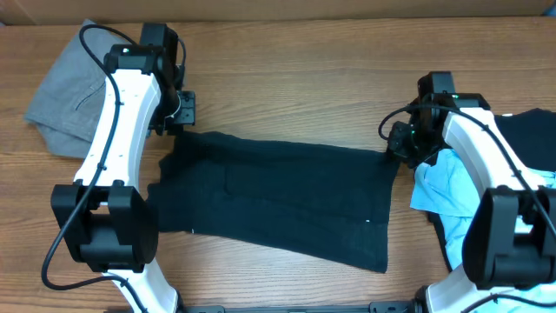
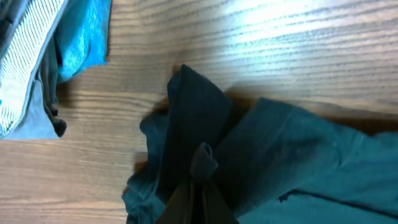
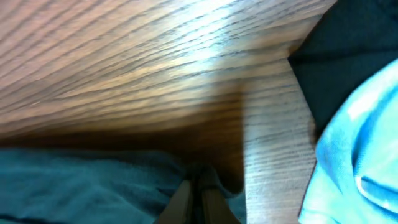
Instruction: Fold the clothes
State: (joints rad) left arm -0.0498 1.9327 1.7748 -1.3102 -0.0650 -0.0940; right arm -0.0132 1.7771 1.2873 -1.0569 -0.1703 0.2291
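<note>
Closest to my left wrist camera, my left pincer (image 2: pixel 200 186) is pressing together on a bunched corner of the dark navy tee (image 2: pixel 298 155), and the cloth is puckering up between its tips. My right pincer (image 3: pixel 194 194) is doing the same at the opposite far corner, nipping a small fold of that tee.

From overhead, the dark navy tee (image 1: pixel 278 191) is lying spread on the tabletop (image 1: pixel 304 78) between my two arms. Its long axis is running from my left side to my right, tilting slightly so that the right end is sitting nearer to me. My left pincer (image 1: pixel 180 117) and right pincer (image 1: pixel 401 143) are holding its far edge at either end. A small white mark (image 1: pixel 374 220) is showing near its right end.

A light-blue tee (image 1: pixel 439 187) is lying crumpled just beside my right pincer, with a black garment (image 1: pixel 530 130) beyond it. A grey garment (image 1: pixel 65 96) is sitting at the far left, apart from the dark tee.
</note>
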